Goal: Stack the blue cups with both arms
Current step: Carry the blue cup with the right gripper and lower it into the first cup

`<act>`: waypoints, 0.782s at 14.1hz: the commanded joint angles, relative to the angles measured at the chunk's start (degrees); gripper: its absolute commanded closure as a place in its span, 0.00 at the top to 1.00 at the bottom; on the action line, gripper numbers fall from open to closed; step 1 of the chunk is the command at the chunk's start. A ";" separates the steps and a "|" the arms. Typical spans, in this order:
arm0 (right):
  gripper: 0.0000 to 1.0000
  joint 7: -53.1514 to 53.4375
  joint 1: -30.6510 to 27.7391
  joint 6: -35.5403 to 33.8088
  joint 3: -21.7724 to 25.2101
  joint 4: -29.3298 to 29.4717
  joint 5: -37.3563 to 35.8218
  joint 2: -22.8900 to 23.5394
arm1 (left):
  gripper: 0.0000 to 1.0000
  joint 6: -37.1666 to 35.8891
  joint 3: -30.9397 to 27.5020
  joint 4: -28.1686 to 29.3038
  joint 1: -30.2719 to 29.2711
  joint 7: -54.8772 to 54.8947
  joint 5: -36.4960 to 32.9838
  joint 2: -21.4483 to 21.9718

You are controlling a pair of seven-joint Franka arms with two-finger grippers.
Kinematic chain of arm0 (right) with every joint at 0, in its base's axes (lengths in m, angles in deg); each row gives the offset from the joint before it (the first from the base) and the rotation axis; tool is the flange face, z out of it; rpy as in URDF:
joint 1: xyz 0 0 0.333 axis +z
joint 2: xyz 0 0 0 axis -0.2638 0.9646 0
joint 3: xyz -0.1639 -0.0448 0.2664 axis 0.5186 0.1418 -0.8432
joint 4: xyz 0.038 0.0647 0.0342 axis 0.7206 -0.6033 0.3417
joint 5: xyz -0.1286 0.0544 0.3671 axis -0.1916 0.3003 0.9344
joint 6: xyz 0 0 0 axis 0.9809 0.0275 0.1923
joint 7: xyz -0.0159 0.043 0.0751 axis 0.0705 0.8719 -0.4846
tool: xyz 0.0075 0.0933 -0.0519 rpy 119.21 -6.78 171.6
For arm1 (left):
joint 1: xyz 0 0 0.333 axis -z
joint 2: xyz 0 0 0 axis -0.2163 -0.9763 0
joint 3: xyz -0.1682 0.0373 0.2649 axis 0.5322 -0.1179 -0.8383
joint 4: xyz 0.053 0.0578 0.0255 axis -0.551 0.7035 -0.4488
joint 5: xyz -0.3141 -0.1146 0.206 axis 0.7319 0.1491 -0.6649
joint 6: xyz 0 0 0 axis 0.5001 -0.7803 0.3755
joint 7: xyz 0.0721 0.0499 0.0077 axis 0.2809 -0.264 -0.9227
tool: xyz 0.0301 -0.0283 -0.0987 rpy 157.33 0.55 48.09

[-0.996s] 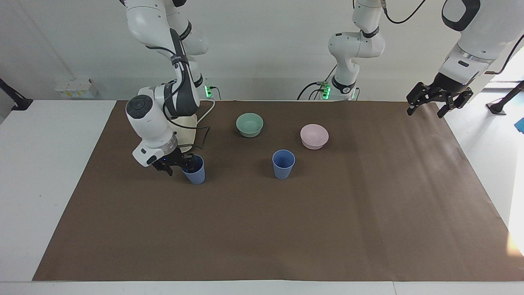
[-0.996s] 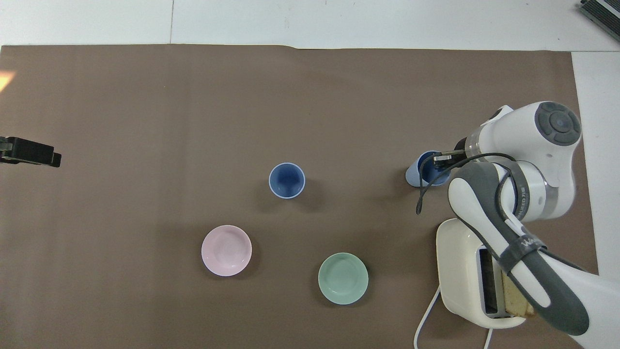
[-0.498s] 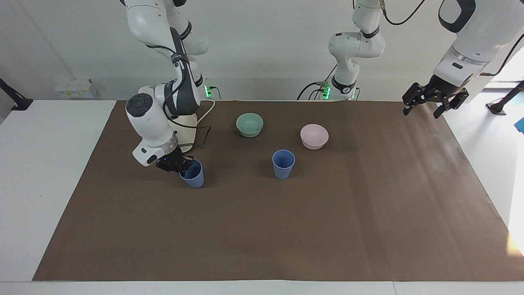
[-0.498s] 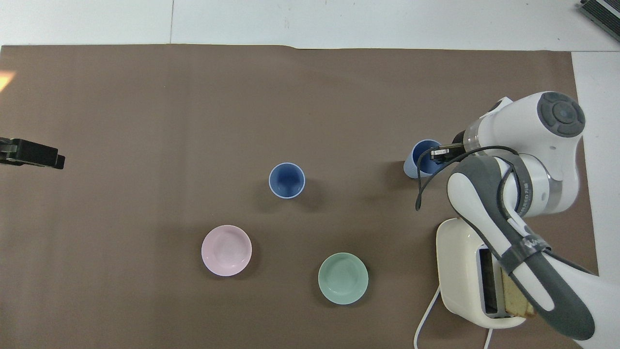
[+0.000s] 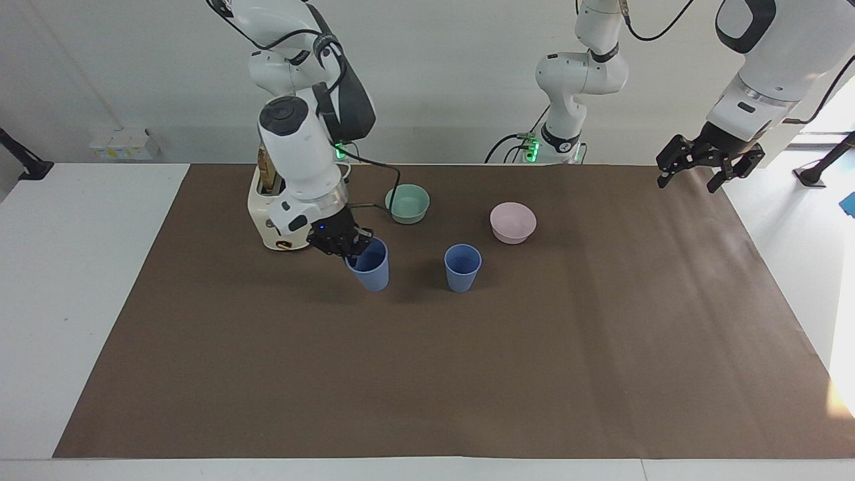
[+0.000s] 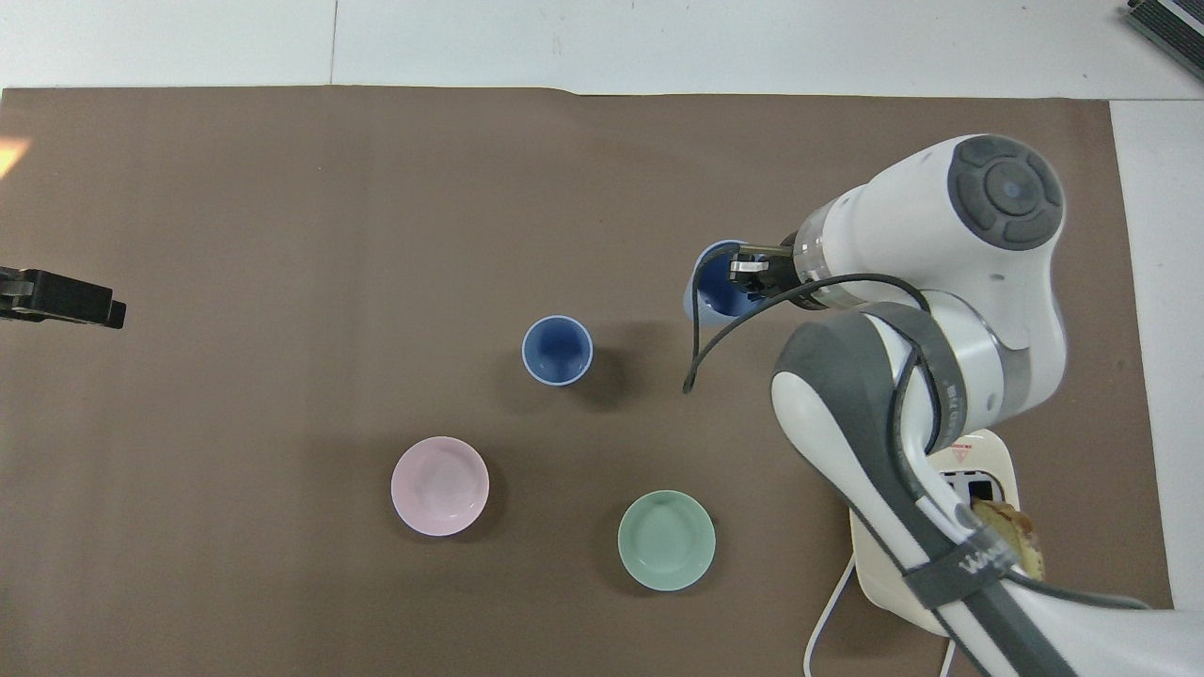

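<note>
Showing toaster's (image 6: 978,470) slot: overhead only.

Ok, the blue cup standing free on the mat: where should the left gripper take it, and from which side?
Probably by the rim, from above: the free blue cup stands upright, mouth open, handleless, so one finger could go inside the wall and one outside. The right gripper grips the held blue cup that way. The left gripper waits open over the mat's edge, so its own side looks easiest.
</note>
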 commanded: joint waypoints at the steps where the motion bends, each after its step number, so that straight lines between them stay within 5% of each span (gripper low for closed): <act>1: 0.00 3.84 4.00 -1.01 -0.13 2.43 -1.32 1.06 | 1.00 -0.92 -0.33 -0.33 0.47 0.43 -1.23 0.29; 5: 0.00 10.00 9.89 -3.90 0.04 8.31 -2.03 3.43 | 1.00 -1.00 -0.24 -0.06 0.56 0.43 -1.23 0.38; 11: 0.00 16.77 15.88 -2.86 0.13 9.55 -4.49 6.94 | 1.00 -0.92 -0.24 -0.06 0.47 0.43 -1.23 0.38</act>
